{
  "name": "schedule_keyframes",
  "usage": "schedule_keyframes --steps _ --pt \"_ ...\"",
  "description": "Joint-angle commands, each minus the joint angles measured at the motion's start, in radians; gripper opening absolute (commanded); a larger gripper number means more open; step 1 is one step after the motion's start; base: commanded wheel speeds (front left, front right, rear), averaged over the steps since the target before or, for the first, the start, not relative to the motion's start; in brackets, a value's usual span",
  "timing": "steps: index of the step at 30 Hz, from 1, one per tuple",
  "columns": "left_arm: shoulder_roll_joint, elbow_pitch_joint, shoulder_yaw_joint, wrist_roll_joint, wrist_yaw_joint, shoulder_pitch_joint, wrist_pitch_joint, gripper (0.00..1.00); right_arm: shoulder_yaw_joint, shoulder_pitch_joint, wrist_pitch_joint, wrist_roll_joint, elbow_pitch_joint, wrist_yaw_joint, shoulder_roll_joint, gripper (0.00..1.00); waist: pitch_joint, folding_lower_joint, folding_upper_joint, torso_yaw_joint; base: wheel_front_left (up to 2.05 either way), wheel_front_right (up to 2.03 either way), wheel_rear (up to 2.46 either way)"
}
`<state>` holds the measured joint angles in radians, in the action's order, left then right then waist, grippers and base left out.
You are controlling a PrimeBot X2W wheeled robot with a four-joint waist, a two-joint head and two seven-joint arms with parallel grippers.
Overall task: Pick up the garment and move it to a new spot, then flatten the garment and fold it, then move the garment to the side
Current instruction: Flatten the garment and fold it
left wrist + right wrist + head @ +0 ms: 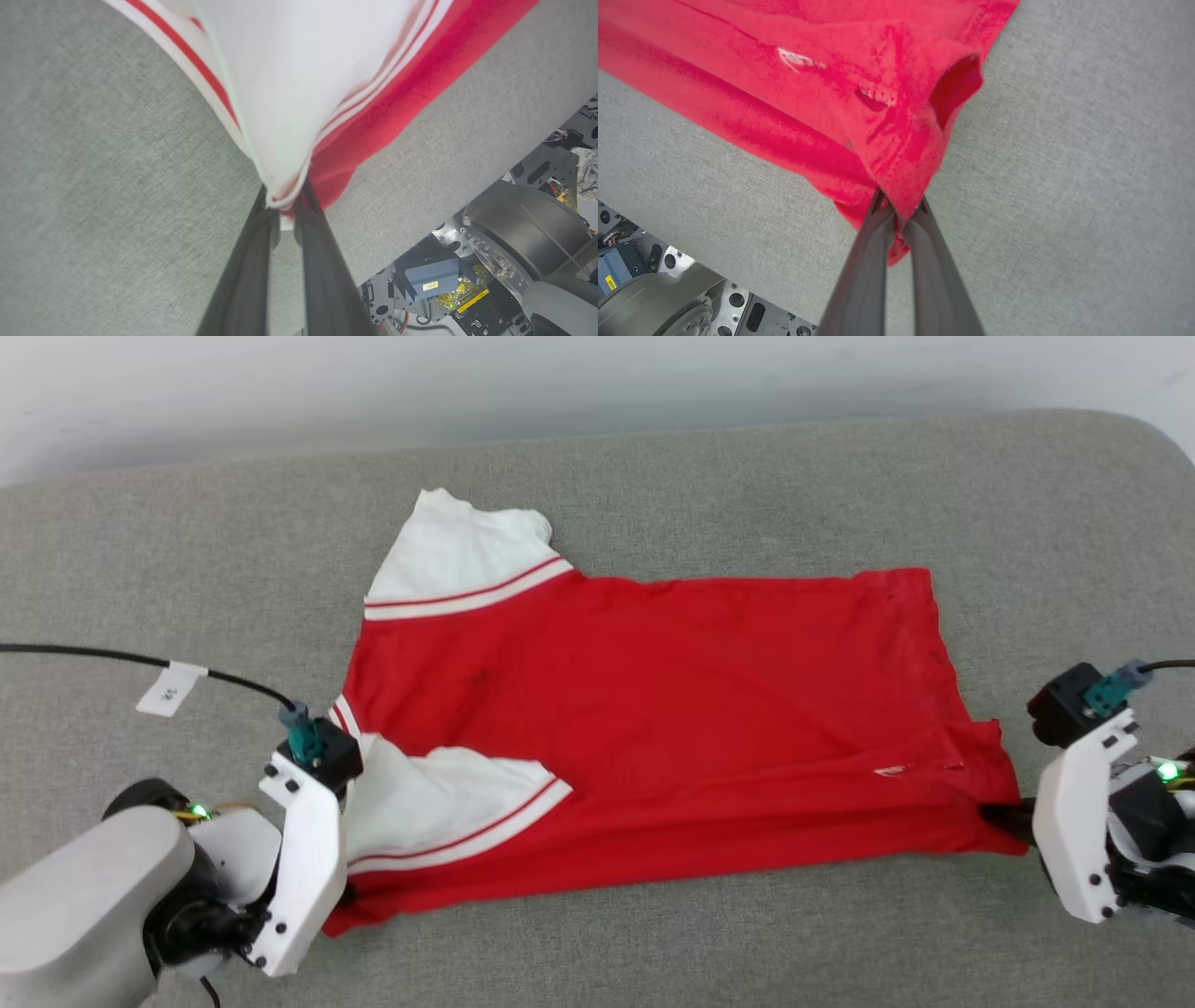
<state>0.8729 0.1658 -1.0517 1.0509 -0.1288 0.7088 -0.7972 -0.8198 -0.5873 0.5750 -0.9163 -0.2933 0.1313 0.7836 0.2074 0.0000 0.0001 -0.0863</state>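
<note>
The garment (672,709), a red T-shirt with white striped-trim sleeves, lies spread sideways on the grey padded table (653,485), plain red side up. At its near left corner my left gripper (286,205) is shut on the white sleeve (289,93) and the red cloth under it. In the head view the left gripper (347,793) sits at the shirt's lower left, its fingertips covered by the sleeve. My right gripper (900,212) is shut on the red hem corner (906,186). In the head view the right gripper (1004,817) meets the shirt's near right corner.
A black cable with a white tag (170,689) runs over the table at the left. The table's near edge (420,233) lies close behind both grippers, with the robot's base (528,242) below it. Bare grey surface lies beyond and beside the shirt.
</note>
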Motion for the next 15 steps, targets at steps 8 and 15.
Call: schedule_keyframes --steps 8,15 --pt "0.026 -0.068 -0.010 0.036 0.034 -0.091 0.025 0.00 0.010 0.087 0.025 -0.052 0.045 -0.001 0.075 0.00 -0.016 0.0000 -0.0001 0.003 0.00 0.00 0.00" --pt "0.016 -0.052 -0.017 0.028 0.050 -0.115 0.049 0.05 0.017 0.123 0.021 -0.030 -0.007 -0.001 0.033 0.00 -0.012 0.0000 -0.0001 0.006 0.00 0.00 0.00"
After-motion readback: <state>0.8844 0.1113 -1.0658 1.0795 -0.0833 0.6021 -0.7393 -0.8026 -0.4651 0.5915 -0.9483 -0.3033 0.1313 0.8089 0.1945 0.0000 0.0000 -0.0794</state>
